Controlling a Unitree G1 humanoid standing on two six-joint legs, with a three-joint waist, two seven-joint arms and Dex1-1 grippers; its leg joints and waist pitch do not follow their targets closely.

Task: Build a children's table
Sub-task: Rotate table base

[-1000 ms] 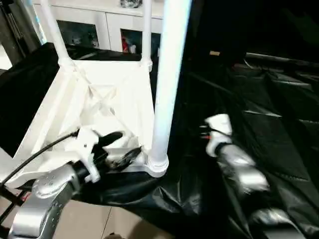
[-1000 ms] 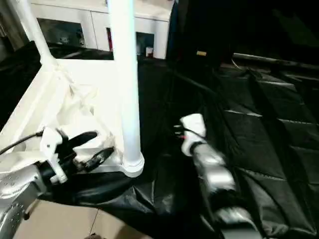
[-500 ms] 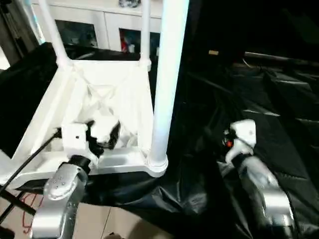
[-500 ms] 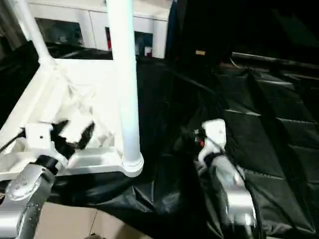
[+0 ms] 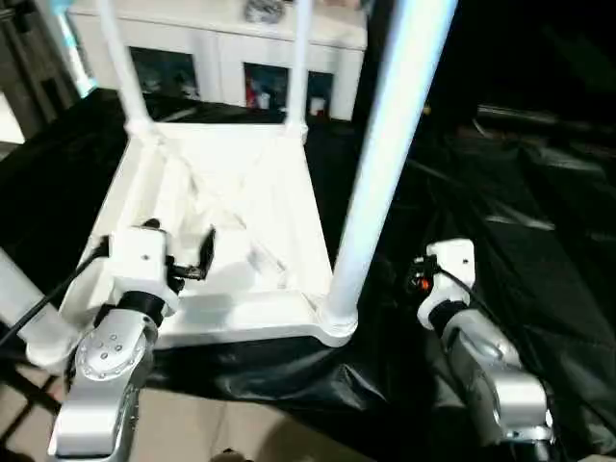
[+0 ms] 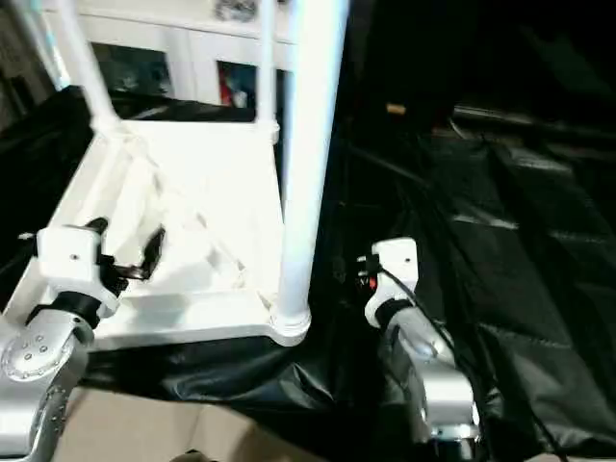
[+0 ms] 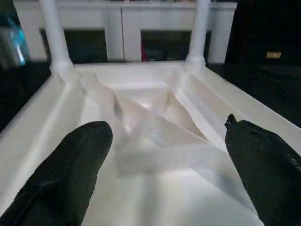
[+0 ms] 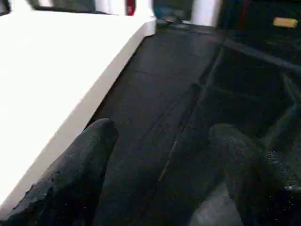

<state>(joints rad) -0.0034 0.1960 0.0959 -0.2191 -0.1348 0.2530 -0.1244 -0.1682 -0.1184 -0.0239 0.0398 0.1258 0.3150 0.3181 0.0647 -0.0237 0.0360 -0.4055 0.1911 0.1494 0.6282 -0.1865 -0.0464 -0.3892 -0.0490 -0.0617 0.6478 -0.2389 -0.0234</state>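
I see the children's table (image 5: 231, 221) upside down at centre left on the black-draped surface (image 5: 539, 231), legs standing in its sockets. My left gripper (image 7: 164, 160) and right gripper (image 8: 160, 155) are both open, holding nothing. I judge assembly nearly finished; next comes checking each leg's seating, then turning it upright

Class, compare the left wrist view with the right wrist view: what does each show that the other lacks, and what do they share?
Left wrist view alone: the ribbed underside of the table top, two far legs standing in their corner sockets, and the white cabinet behind them. The left gripper is open, nothing between its fingers.

Right wrist view alone: the black sheet beside the table's outer side, with the right gripper open over it, empty.

Shared: the white table, and a pair of spread black fingers rising from below.
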